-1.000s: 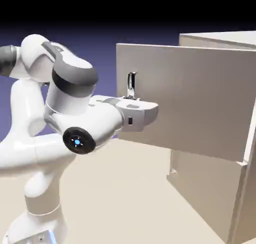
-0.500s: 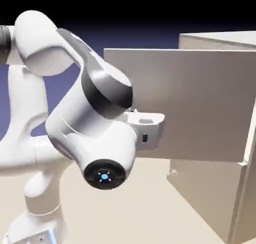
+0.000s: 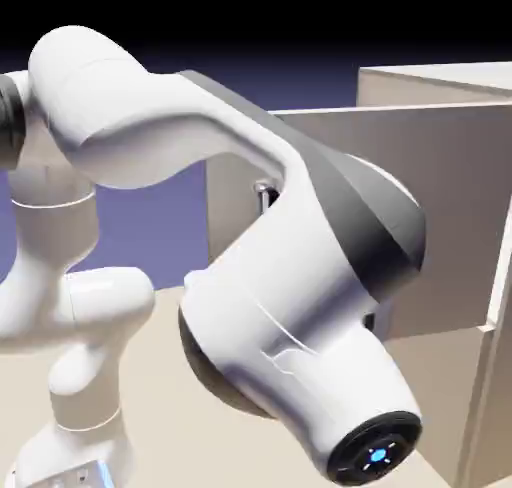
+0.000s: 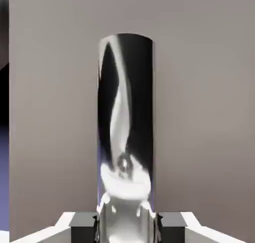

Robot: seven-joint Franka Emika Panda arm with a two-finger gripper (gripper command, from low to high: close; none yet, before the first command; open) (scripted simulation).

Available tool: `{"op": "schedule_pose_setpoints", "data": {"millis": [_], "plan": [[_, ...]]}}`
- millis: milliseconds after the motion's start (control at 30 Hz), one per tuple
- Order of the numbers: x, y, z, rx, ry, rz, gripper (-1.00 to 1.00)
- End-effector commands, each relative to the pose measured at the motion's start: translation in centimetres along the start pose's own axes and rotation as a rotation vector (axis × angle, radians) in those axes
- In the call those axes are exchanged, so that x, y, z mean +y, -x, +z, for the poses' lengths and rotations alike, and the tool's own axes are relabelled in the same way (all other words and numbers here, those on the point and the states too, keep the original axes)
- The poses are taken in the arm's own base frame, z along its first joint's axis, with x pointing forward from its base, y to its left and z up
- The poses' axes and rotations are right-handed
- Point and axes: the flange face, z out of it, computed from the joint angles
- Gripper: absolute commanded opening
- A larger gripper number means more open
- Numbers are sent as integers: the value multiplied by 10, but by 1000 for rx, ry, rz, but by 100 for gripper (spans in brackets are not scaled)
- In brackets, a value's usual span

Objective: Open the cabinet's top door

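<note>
The beige-grey cabinet (image 3: pixel 440 84) stands at the exterior view's right. Its top door (image 3: pixel 455 206) is swung out wide toward the left, and my own arm covers most of it. Only a sliver of the silver bar handle (image 3: pixel 263 191) peeks above the forearm, and the gripper is hidden in that view. In the hand view the handle (image 4: pixel 125 122) stands upright in the middle against the door panel (image 4: pixel 204 112). My gripper (image 4: pixel 127 228) is shut on the handle's lower end, one grey fingertip (image 4: pixel 83 228) at each side.
My white arm's wrist and forearm (image 3: pixel 300 306) loom large in the foreground and block the door's middle. The lower panel (image 3: pixel 455 386) stays closed beneath the open door. The arm's base (image 3: pixel 80 416) rises at the lower left from the beige table (image 3: pixel 155 416).
The top door has swung further out from the cabinet. My arm has pulled back with the handle and swung toward the camera, so it now hides the gripper and most of the door.
</note>
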Motion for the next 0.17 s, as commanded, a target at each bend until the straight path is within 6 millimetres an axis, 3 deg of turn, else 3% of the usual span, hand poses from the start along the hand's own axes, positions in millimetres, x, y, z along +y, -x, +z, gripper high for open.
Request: {"op": "schedule_pose_setpoints", "data": {"millis": [0,100,133], "plan": [[2,-2,-7,-13,-12,0,-100],[7,-7,-23,-47,-47,0,-100],[7,-7,-23,-47,-47,0,100]]}}
